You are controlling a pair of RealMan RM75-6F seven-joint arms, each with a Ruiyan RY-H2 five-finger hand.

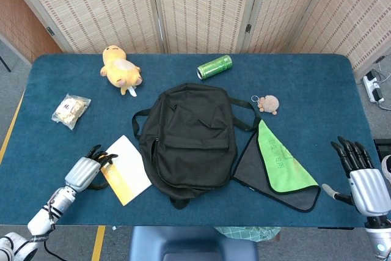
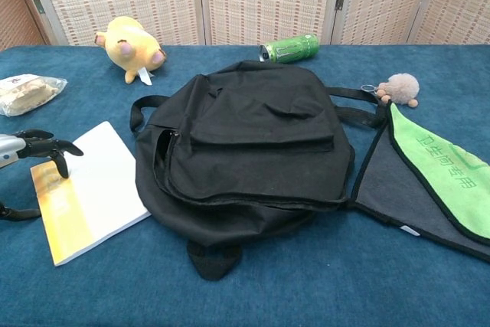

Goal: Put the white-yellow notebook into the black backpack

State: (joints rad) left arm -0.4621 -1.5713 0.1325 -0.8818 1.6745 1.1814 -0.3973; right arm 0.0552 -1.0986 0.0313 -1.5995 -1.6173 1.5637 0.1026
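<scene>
1. Head view: backpack (image 1: 189,142) flat in the middle of the table (image 1: 317,84), black, front pocket up, straps spread toward the far side.
2. Notebook (image 1: 125,170) flat on the table just left of the backpack, outside it, white with a yellow band along the near-left edge; right edge touching or almost touching the backpack side, cannot tell which.
3. Left hand (image 1: 87,169) at the left edge of the notebook, dark fingertips (image 1: 105,159) resting over the yellow band, fingers bent and slightly spread; not clear whether really gripping or only touching.
4. Right hand (image 1: 360,175) at the near-right corner of the table, well apart from everything, fingers straight and spread, released, nothing held.
5. Grey-and-green cloth (image 1: 278,166) lying just right of the backpack, touching its side.
6. Far side: green can (image 1: 214,66) lying on its side, yellow plush (image 1: 121,69) to the left, small fuzzy keyring (image 1: 267,104) near the right strap, snack bag (image 1: 71,110) near the left edge.
7. Chest view: backpack (image 2: 253,155) filling the centre, zip opening visible along its left side, facing the notebook (image 2: 88,193).
8. Left hand (image 2: 34,149) entering from the left border, fingertips down on the yellow strip, thumb lower and apart near the notebook edge; whether closed on it, cannot tell.
9. Right hand not seen here.
10. Cloth (image 2: 429,185) at right, can (image 2: 289,48) and plush (image 2: 130,45) at the back, keyring (image 2: 398,88) beside the strap, snack bag (image 2: 27,91) far left.
</scene>
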